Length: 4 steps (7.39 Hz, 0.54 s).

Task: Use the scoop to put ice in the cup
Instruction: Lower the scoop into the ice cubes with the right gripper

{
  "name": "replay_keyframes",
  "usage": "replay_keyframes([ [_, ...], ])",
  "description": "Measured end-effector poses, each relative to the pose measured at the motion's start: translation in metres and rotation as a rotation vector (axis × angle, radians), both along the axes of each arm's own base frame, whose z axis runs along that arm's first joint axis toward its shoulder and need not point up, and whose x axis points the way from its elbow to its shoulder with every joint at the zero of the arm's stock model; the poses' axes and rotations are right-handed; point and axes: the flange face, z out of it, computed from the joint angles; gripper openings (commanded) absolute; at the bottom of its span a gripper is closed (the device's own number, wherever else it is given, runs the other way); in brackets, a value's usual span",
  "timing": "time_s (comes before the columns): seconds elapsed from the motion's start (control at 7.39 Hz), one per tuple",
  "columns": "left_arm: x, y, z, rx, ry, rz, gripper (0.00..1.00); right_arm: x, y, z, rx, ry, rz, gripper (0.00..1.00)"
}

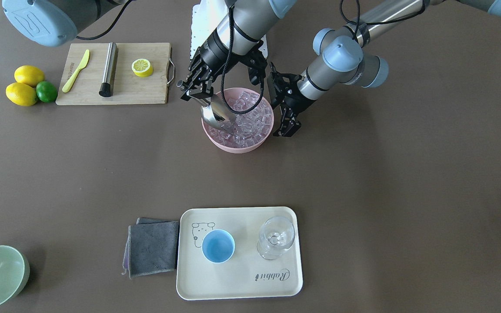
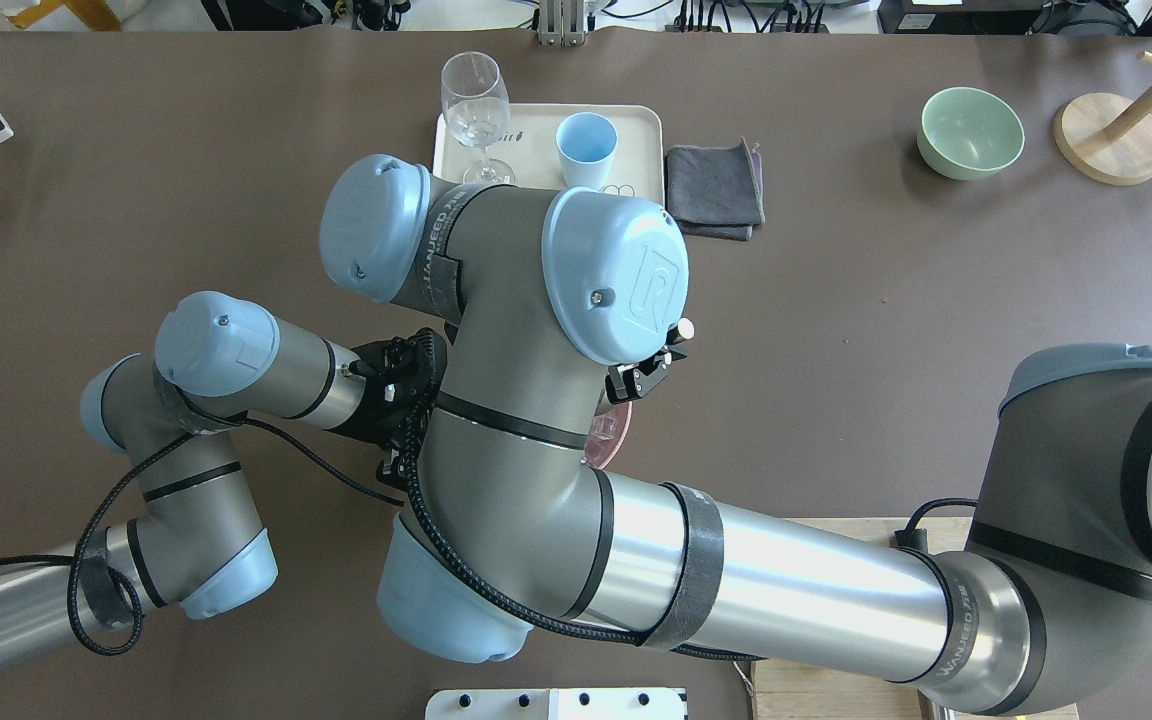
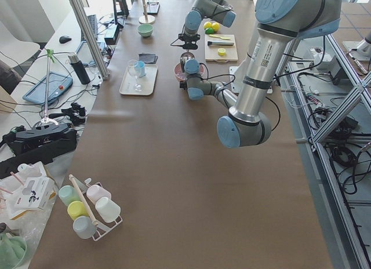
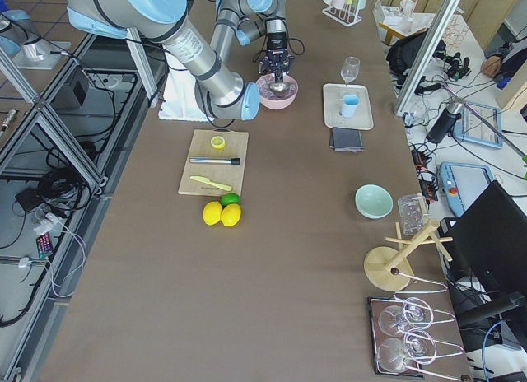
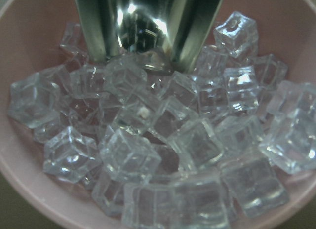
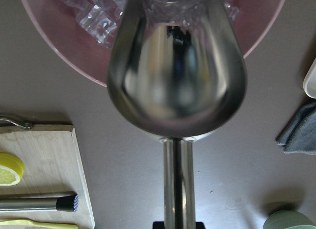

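Right fingers [image 1: 188, 92] tight on scoop [image 1: 216, 115] handle, trough nose-down in ice [image 1: 252, 121]; left fingers [image 1: 286, 128] beside bowl [image 1: 237, 149], spread wide.

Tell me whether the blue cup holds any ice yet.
Empty: the cup stands upright on the tray, its blue bottom bare.

Can see most of pink bowl [image 2: 611, 432] under R arm [image 2: 526, 400]. Cup [image 2: 585, 147] + wine glass [image 2: 476, 105] upright on tray [image 2: 636, 130] at far edge; grey cloth [image 2: 714, 188] just beside tray, green bowl [image 2: 971, 132] well apart.
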Motion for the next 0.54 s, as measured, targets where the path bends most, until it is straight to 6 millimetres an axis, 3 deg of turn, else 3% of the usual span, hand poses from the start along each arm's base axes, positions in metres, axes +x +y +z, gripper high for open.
replay_keyframes([
  [0.54,0.000,0.000,0.000,0.000,0.001,0.000,0.99,0.018,0.011,0.031,0.063,-0.120,-0.002,0.00],
])
